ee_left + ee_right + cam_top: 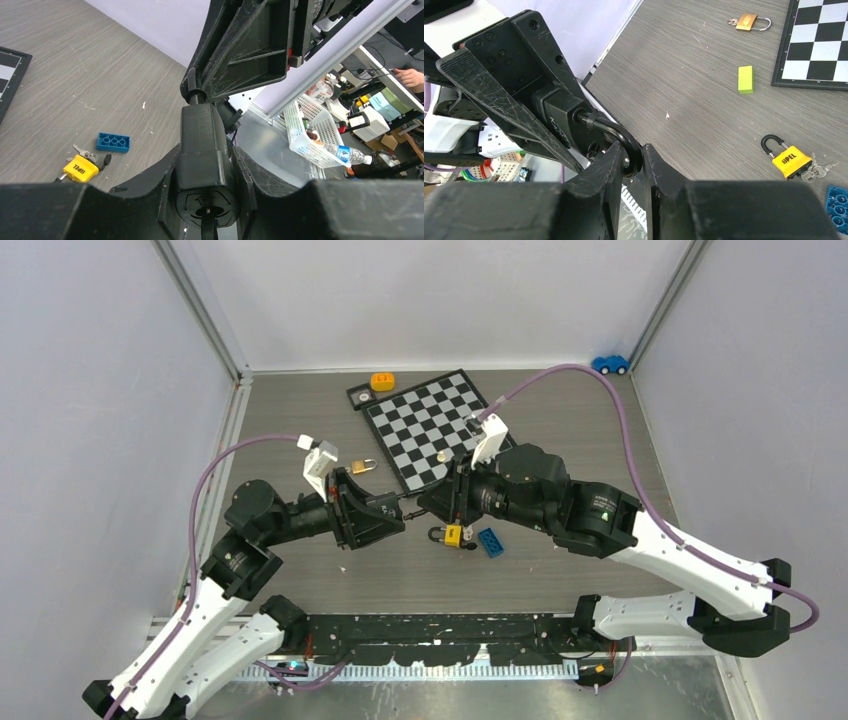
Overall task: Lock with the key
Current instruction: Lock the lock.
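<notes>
- The key (821, 169) is lying flat on the desk (704, 100), right against the bottom of the yellow lock (791, 160) and near the blue brick (113, 142). No claw is touching it.
- The left claw (205, 167) is squeezing the body of a black lock (200, 140). The right claw (634, 156) is pinching that lock's loop (611, 127). So both claws are closed and full.
- I am thinking the key is going to feel very light, hard and thin. Lying flat like that, it is looking slippery and tricky to pinch up.
- More than one key seems to be hanging together, so they may be swinging when lifted.
- The wide end is looking like the best place to grab, leaving the thin end free for the hole.
- I am guessing one claw is needing to let go first.
- Only the left wrist view is showing the keyhole (206, 204) under the black lock.
- Only the right wrist view is showing the pinch on the loop up close. It is also showing a gold lock (749, 21) and a green block (746, 79).
- Only the top view is showing both arms meeting beside the checkered board (430, 430).
</notes>
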You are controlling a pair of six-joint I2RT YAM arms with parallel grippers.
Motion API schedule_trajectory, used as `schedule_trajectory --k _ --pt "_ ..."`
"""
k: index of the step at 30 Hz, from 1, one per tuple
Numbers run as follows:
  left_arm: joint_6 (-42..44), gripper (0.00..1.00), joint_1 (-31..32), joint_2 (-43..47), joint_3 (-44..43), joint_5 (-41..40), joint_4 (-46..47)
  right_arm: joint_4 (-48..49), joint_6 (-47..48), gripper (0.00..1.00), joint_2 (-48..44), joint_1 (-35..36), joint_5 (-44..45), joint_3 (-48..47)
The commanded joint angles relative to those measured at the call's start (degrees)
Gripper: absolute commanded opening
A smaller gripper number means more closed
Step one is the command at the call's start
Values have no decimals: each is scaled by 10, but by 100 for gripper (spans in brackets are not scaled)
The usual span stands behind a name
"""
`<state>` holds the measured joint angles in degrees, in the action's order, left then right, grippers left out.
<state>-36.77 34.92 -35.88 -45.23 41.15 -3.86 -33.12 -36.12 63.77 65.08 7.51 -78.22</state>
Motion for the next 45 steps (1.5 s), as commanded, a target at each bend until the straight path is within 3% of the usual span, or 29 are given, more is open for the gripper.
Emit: schedule_trajectory --k 1,5,12,15,27,36,40,45 --pt "6 0 1 7 -41 -3 48 13 21 21 -7 0 5 -9" --pt "-4 0 1 3 -38 1 54 33 45 7 -6 0 5 5" --pt "-22 0 1 1 -29 5 74 156 99 6 -25 24 -12 76" --pt "-28 0 2 2 -26 3 82 196 105 1 -34 31 8 98" --pt "-6 0 1 -16 -28 0 66 161 83 0 26 86 2 33" --pt "-9 0 1 -30 -19 0 81 195 29 0 58 98 -65 11" --pt "-25 0 2 -36 -19 2 103 196 51 0 82 118 -47 7" --pt "-55 0 2 -45 -19 13 136 201 166 1 104 168 14 13"
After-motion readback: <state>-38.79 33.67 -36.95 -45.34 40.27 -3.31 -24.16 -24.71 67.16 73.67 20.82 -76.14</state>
